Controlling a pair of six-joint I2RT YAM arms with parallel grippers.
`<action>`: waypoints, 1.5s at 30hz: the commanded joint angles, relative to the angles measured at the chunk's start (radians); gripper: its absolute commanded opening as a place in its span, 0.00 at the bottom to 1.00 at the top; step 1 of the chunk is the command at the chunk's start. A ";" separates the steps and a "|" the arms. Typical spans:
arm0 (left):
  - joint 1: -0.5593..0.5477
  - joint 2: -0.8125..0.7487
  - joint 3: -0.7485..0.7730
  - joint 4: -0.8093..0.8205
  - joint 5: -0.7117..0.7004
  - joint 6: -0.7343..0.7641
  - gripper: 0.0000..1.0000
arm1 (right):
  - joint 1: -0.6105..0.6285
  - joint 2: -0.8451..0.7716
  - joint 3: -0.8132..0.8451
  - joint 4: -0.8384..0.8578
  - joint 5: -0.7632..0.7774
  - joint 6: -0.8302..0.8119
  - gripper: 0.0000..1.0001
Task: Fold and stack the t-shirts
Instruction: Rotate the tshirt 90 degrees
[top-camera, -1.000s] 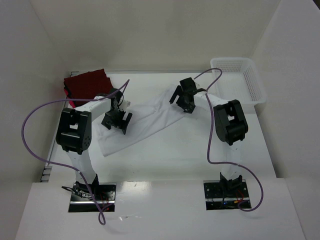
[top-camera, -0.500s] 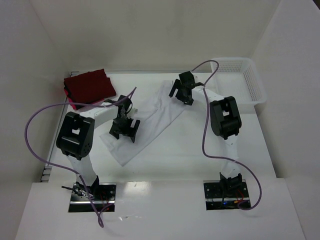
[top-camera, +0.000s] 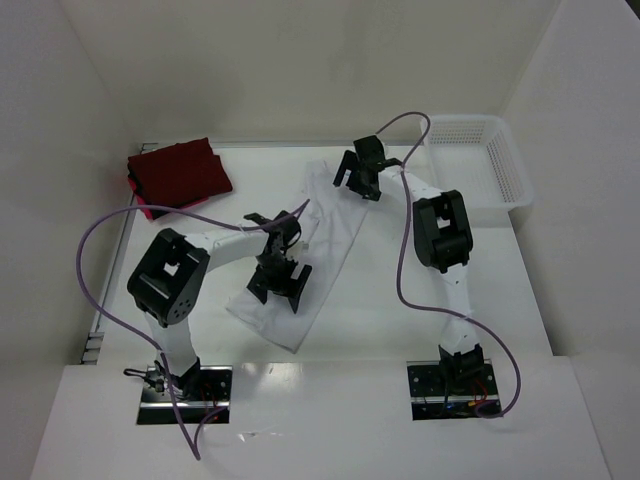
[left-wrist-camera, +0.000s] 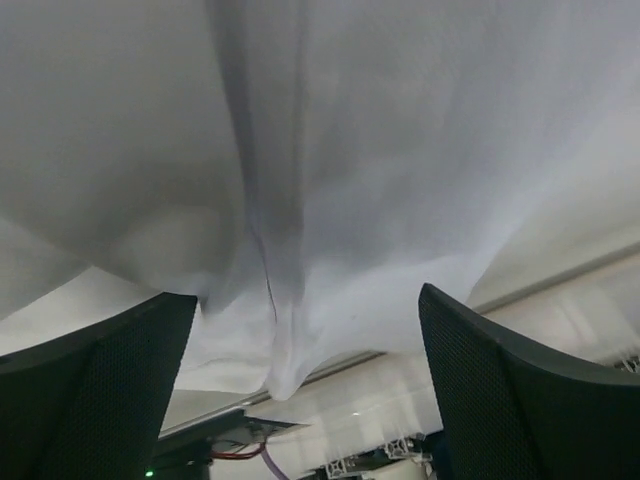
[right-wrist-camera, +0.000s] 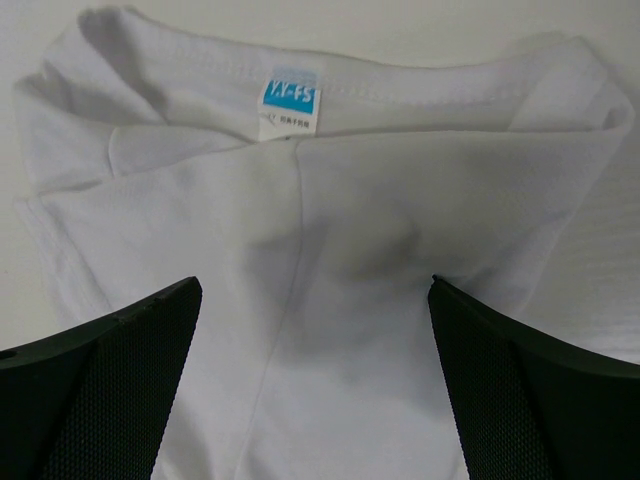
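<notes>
The white bench (top-camera: 500, 300) carries a plain white t-shirt (top-camera: 335, 232), laid as a long slanting strip across its middle. Over the strip's near end, the left arm (top-camera: 170, 285) has its jaws spread wide, with cloth bunched between the fingers (left-wrist-camera: 90, 390) and nothing clamped. At the far end, the right arm (top-camera: 440, 230) holds its jaws wide apart above the collar and neck label (right-wrist-camera: 289, 100), gripping nothing. Dark red t-shirts (top-camera: 180, 175) lie stacked at the far left corner, and a mesh basket (top-camera: 462, 121) sits at the far right. White walls (top-camera: 300, 70) enclose the bench.
</notes>
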 joint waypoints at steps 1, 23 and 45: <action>-0.079 0.051 0.009 0.044 0.178 -0.070 1.00 | -0.010 0.091 0.118 -0.041 -0.019 -0.031 1.00; -0.083 -0.212 0.096 0.188 -0.021 -0.203 1.00 | -0.028 -0.047 0.393 -0.132 -0.127 -0.146 1.00; -0.116 -0.378 -0.105 0.252 -0.042 -0.235 1.00 | 0.161 0.105 0.248 -0.246 0.092 -0.134 1.00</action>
